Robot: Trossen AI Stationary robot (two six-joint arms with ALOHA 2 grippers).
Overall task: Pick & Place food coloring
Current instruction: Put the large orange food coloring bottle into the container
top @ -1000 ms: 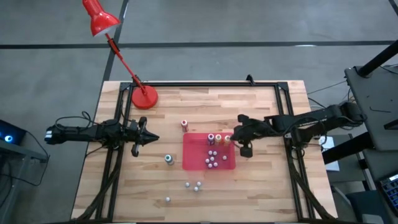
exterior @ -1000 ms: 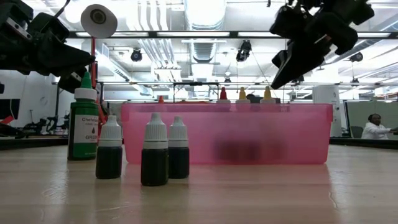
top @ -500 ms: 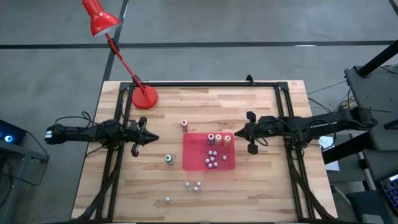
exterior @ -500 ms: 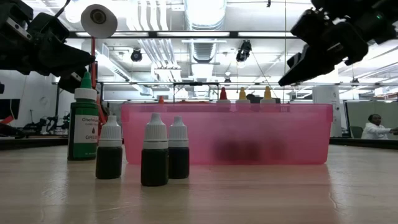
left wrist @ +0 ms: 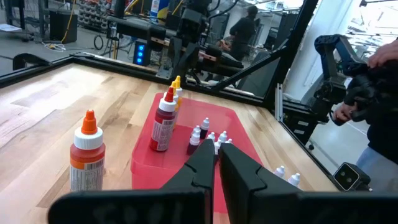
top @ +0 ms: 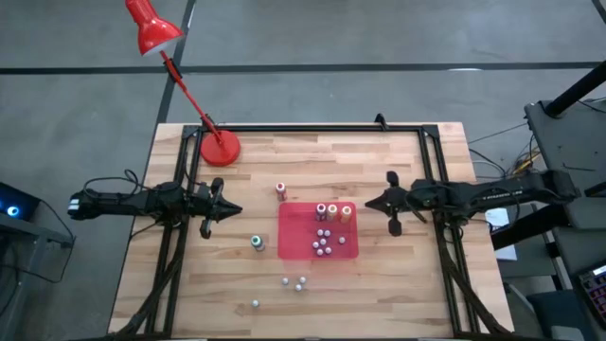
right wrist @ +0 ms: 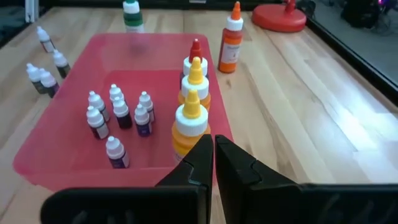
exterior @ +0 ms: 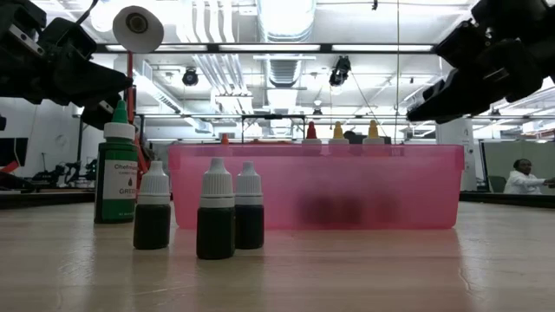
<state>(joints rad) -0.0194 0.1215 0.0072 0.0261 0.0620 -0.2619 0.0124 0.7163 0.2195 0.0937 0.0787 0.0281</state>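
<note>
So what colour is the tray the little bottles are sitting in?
Translucent pink-red tray; the right wrist view shows it best.

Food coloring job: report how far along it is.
Done: three tall bottles and a cluster of small droppers stand inside the red tray. In hand: nothing; the right gripper beside the tray and the left gripper are both shut and empty. Left: the orange bottle, green bottle and four loose droppers outside the tray.

Wooden table (top: 398,275), red tray (top: 295,248), lamp base (top: 220,149), green bottle (top: 257,242)
</note>
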